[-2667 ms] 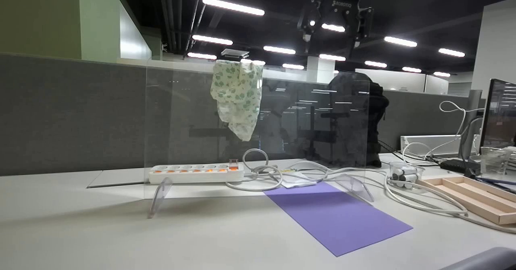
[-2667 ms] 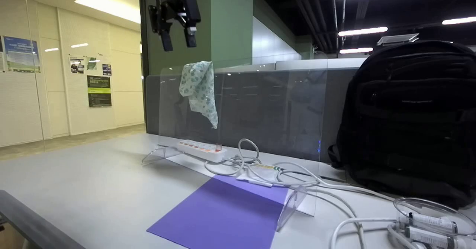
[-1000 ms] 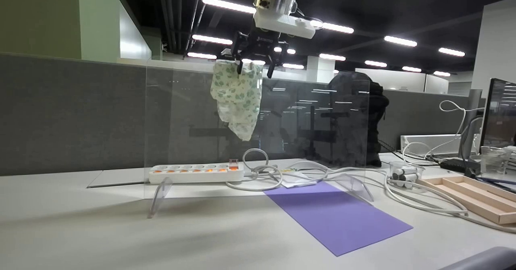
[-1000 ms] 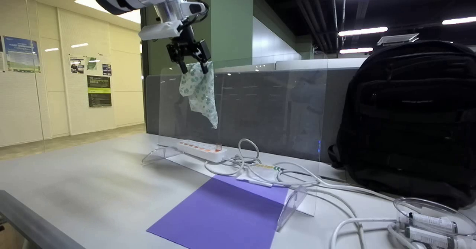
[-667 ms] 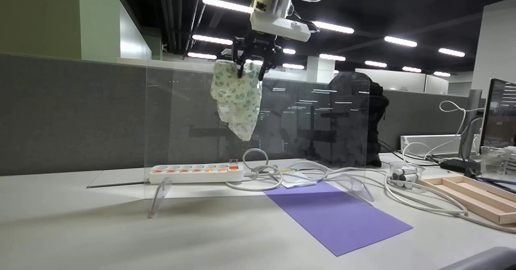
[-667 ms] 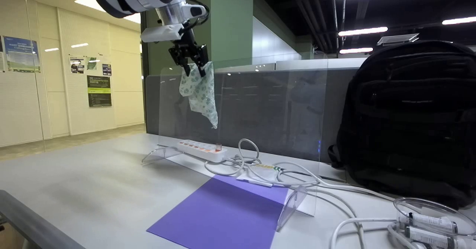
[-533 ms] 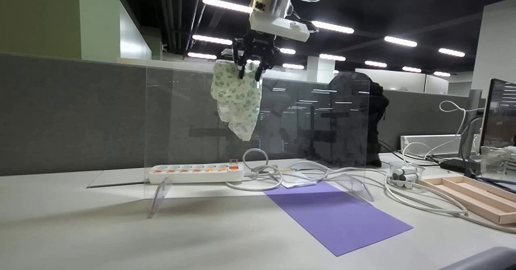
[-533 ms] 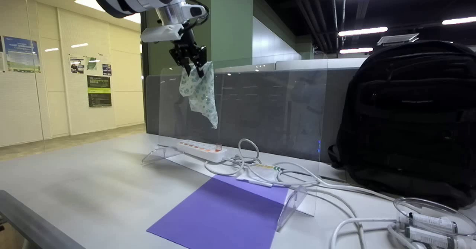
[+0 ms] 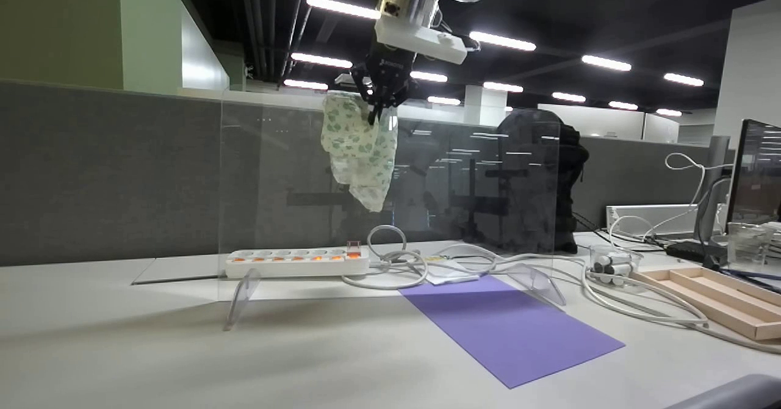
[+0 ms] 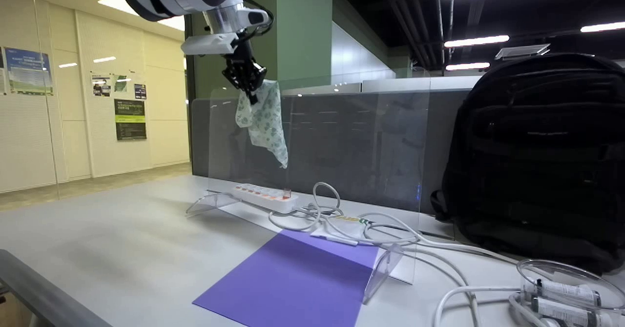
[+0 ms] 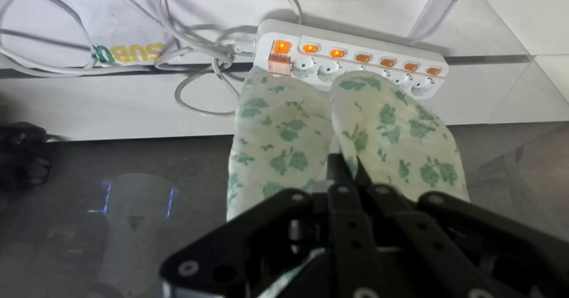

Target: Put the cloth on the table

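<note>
A pale cloth with a green leaf print (image 9: 357,155) drapes over the upper edge of a transparent upright panel (image 9: 277,213), its lower corner dangling above the white table (image 9: 244,360). My gripper (image 9: 374,118) points downward at the upper part of the cloth in both exterior views. In the wrist view the gripper (image 11: 350,162) has its fingertips nearly together, and a fold of the cloth (image 11: 284,129) is pinched between them. The fold bunches up on either side of the fingers. Part of the cloth behind the gripper is hidden by the jaws.
Below the cloth lies a white power strip (image 9: 299,267) with tangled cables (image 9: 403,268). A purple sheet (image 9: 512,336) lies on the table by the panel's foot (image 9: 540,284). Farther right are a black backpack (image 10: 532,171), a cup of small bottles (image 9: 613,265) and a wooden tray (image 9: 720,299).
The gripper came down and leftward from above to the cloth, then its jaws went from wide open to shut on a fold. The cloth has creased and its lower tip has shifted slightly.
</note>
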Motion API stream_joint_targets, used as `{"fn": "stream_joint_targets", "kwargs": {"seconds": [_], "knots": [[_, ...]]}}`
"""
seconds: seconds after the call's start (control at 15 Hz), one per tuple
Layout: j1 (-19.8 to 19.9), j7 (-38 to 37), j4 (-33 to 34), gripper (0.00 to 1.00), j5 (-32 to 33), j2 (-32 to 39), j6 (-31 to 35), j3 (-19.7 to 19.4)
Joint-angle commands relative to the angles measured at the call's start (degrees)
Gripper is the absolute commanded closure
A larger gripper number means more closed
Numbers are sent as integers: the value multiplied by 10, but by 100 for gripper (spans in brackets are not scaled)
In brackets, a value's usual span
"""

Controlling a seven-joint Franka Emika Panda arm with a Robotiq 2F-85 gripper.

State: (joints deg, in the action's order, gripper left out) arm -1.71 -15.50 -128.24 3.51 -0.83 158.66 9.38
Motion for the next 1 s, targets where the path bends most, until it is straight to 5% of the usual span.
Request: {"fn": "stream_joint_targets", "kwargs": {"seconds": [0.0,0.53,0.93], "knots": [[-22,16,-8,100,-19,-5,-48,-9],[-44,3,-74,100,-16,-5,-168,-7],[-30,-26,-99,100,-16,1,-196,-29]]}}
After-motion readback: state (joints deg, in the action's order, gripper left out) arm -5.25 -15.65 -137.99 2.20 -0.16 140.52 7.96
